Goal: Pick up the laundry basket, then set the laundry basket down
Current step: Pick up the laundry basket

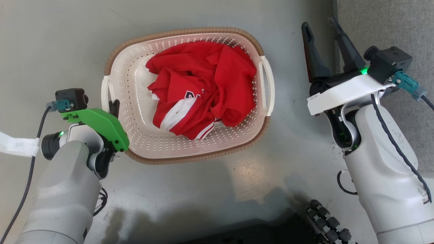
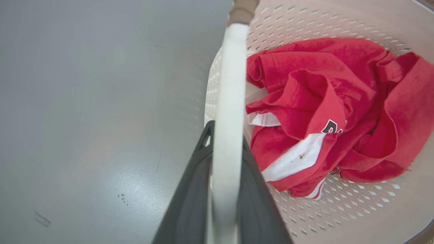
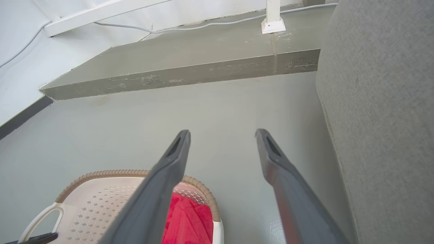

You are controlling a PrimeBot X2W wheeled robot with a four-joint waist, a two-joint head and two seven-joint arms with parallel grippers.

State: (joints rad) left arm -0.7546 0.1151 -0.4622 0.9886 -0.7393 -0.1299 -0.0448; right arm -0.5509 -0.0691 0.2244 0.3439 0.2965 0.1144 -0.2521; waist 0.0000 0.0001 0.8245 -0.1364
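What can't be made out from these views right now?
- Head view: the left gripper, its fingers mostly behind its green mount.
- Head view: whether the laundry basket rests on the floor or is lifted; its body hides its underside.
- Left wrist view: the red garment, its print mostly folded under.
- Right wrist view: most of the basket, cut by the bottom edge and a finger of the right gripper.

Cream-white perforated plastic laundry basket [image 1: 130, 101], rounded-rectangular, edged by a brown woven-look rim [image 1: 190, 32], with a white loop handle on each short side. Upright over the grey floor [image 1: 67, 40], long axis running left to right across the head view, a crumpled red-and-white garment [image 1: 203, 88] heaped inside toward the right half. Pinched at the left handle [image 1: 107, 89] between the fingers of the left end effector [image 1: 114, 104]; right handle [image 1: 268, 84] ungripped.
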